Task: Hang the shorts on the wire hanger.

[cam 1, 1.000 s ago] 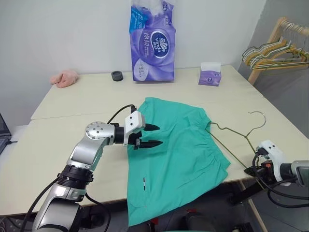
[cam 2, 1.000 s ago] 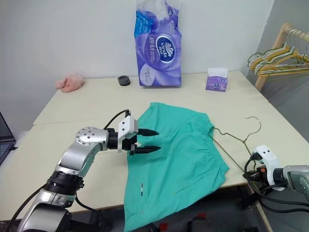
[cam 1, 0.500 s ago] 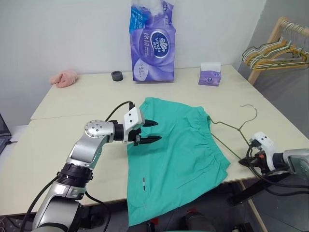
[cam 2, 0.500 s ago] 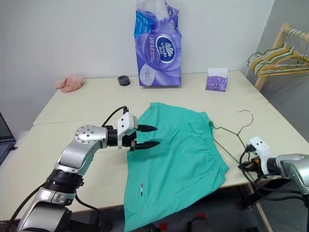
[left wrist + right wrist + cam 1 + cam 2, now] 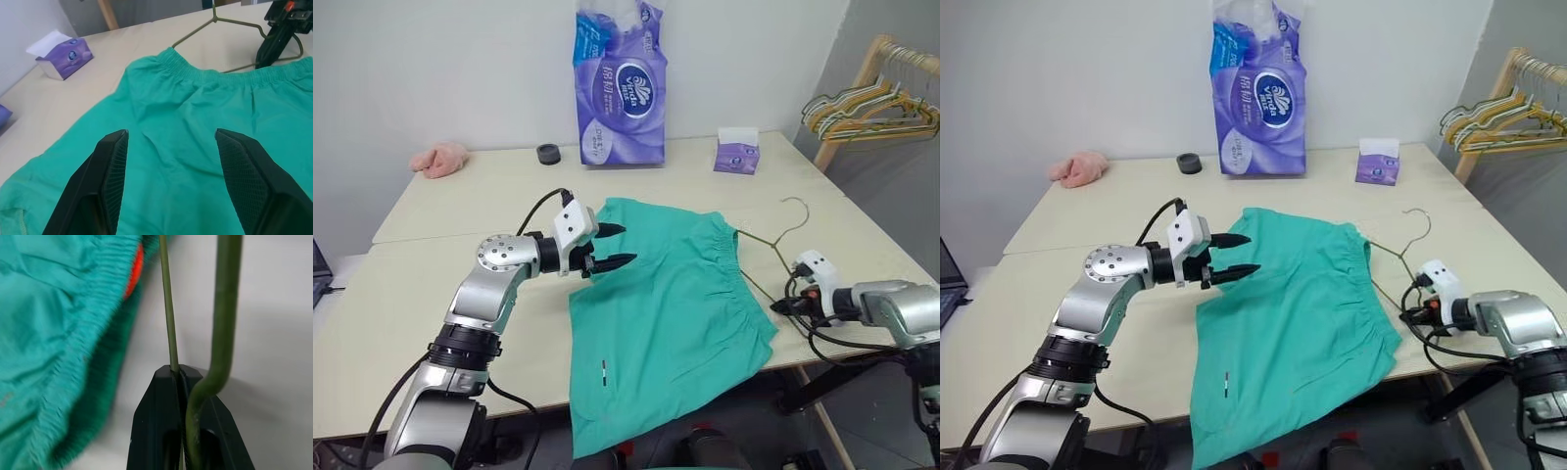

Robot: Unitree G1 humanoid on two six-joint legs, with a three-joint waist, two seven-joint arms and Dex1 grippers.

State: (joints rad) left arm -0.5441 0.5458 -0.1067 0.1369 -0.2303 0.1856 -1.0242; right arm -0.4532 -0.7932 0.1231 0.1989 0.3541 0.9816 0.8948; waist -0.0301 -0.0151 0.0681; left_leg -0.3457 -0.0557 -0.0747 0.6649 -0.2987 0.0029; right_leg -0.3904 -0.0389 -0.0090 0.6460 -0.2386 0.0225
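Observation:
The teal-green shorts (image 5: 666, 313) lie flat on the table (image 5: 460, 206), with one leg hanging over the near edge. Their gathered waistband faces right. My left gripper (image 5: 617, 247) hovers open well above the shorts' far left part, nothing between its fingers (image 5: 115, 161). Beside the waistband, at the table's right edge, my right gripper (image 5: 775, 306) is shut on the wire hanger (image 5: 766, 238). The thin wire passes between the closed fingers (image 5: 166, 396). The hanger's hook stands up off the table, and part of its wire runs under the waistband.
At the back of the table stand a tall purple tissue pack (image 5: 622, 83), a small purple tissue box (image 5: 736, 152), a black ring (image 5: 548, 154) and a pink cloth (image 5: 440, 159). A wooden rack with several hangers (image 5: 871, 98) stands off to the right.
My right gripper has come in over the table's right edge toward the waistband, bringing the hanger along; its hook has shifted left and farther back. My left gripper has risen slightly over the shorts.

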